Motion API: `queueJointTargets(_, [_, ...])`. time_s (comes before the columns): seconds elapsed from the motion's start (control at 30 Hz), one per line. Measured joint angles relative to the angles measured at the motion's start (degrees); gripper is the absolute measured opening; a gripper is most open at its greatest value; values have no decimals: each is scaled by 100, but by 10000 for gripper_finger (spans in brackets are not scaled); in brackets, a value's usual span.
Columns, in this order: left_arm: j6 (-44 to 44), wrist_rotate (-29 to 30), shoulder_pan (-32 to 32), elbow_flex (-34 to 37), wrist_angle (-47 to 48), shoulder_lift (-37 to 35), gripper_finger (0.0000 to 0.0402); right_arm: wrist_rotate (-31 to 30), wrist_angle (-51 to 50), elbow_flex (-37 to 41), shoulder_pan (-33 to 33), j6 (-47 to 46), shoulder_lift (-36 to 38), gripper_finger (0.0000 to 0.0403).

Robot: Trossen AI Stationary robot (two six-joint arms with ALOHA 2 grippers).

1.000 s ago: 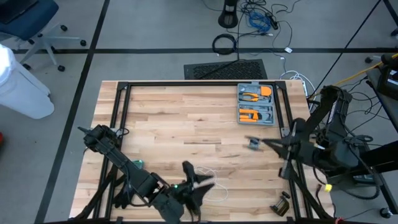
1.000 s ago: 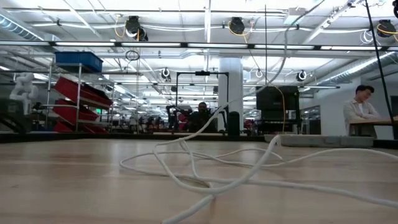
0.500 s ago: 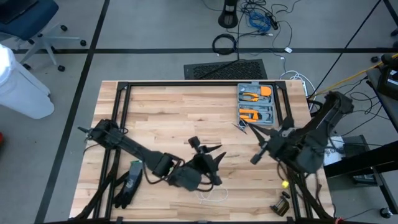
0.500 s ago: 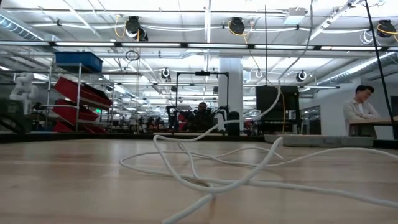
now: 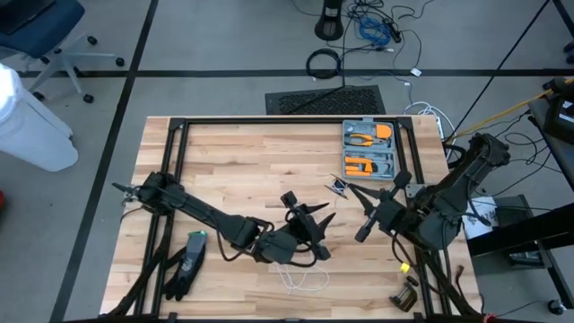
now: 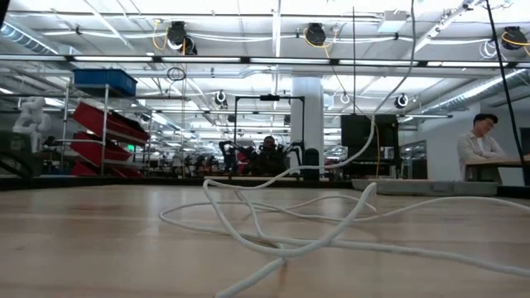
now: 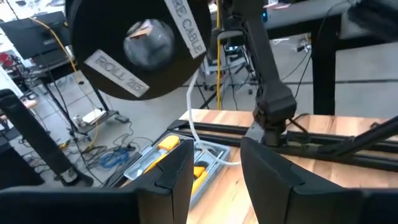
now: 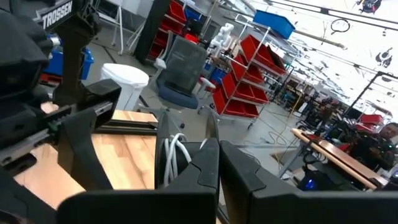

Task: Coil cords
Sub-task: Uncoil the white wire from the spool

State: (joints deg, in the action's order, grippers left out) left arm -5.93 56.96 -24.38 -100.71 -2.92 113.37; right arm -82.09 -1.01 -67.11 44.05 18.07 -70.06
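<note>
The white cord (image 6: 273,240) lies in loose loops on the wood near the table's front (image 5: 300,280). One strand (image 6: 373,141) rises off the table toward a small round dark bundle (image 5: 339,186) with white labels (image 7: 137,50) at the tips of my shut right gripper (image 5: 346,191). The cord (image 7: 193,118) hangs down from this bundle. My left gripper (image 5: 314,218) hovers level just short of the bundle, open, with nothing between its fingers (image 7: 168,180). My right gripper holds the dark round bundle level, coming from the table's right. White turns of cord (image 8: 174,155) show right beside its fingers (image 8: 193,180). The fingers themselves hide the place of contact. The bundle is lifted clear, and the cord trails slack from it to the table.
A grey case with orange tools (image 5: 369,151) lies at the far right. A dark glove-like thing (image 5: 184,265) sits near the front left, and small dark and yellow bits (image 5: 405,294) near the front right corner. Black frame rails (image 5: 175,152) run along the table's sides.
My left gripper has swung from the near edge toward the far right, up to the bundle, rolling as it went. My right gripper has carried the bundle toward the table's left and far side. The raised strand has shifted with it; the loops on the table have stayed.
</note>
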Motion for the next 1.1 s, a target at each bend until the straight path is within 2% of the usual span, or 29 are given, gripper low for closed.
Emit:
queueJointTargets(0.17, [-41,-259,9,-1,-52,1,139,129,0,0,0,-29,2,0])
queueJointTargets(0.3, [-26,-230,44,-2,-129,4,139,164,9,0,0,-41,4,0])
queueJointTargets(0.4, [110,23,115,-2,-112,52,139,164,11,0,2,-44,4,0])
queueJointTargets(0.77, [266,51,310,-2,-111,261,135,276,17,0,2,-44,4,0])
queueJointTargets(0.93, [263,44,293,-2,-132,261,104,276,17,0,2,-42,4,0])
queueJointTargets(1.1, [262,22,278,-2,-115,261,40,275,15,0,2,-43,4,0])
